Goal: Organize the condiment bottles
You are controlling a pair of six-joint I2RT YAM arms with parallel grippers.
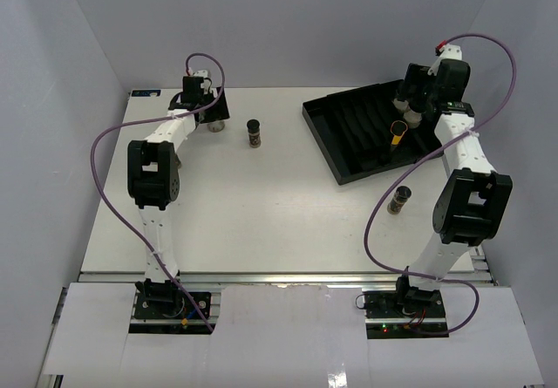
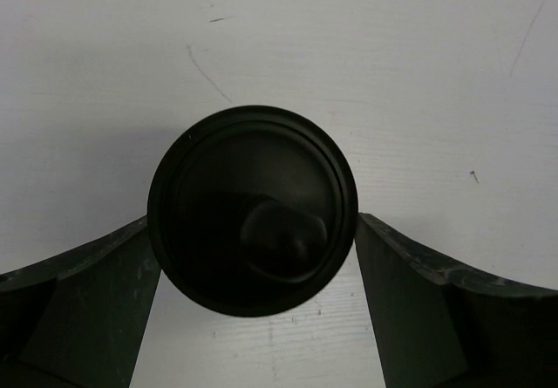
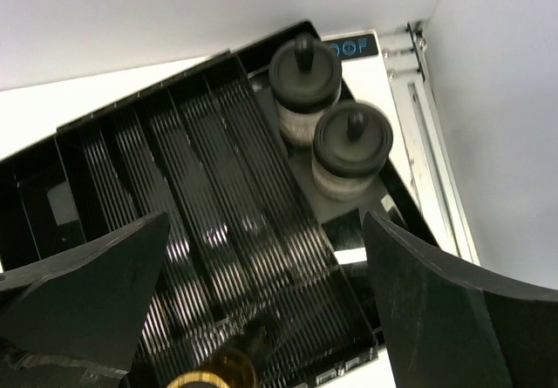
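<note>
Item one: white tabletop [image 1: 279,214], walled on three sides, carrying all that follows.

Item two: left arm [image 1: 157,179], white and black, reaching to the far left of the tabletop. Right arm [image 1: 466,187], the same make, reaching to the far right.

Item three: black slotted tray [image 1: 349,126], set askew at the far right, with long ribbed channels side by side.

Item four: left pincer [image 2: 253,222], pointing down at a slant with its jaws spread wide, one on either side of a black cap. Whether they touch it I cannot tell. Right pincer [image 3: 266,222], released and gaping, hanging over the tray with nothing between its jaws.

Item five: condiment bottles, six seen.
- Capped jar [image 2: 253,209], upright on the tabletop between the left pincer's jaws.
- Dark brown jar [image 1: 254,132], upright on the open tabletop, near the left pincer and apart from it.
- Two whitish-grey jars [image 3: 305,83] [image 3: 351,148], black-capped, upright just beside each other in the tray's end compartment, beneath the right pincer.
- Yellow jar [image 1: 398,132], in a tray channel towards the near side; its tilt is unclear.
- Brownish jar [image 1: 400,200], on the tabletop just off the tray's near corner, beside the right arm.
</note>
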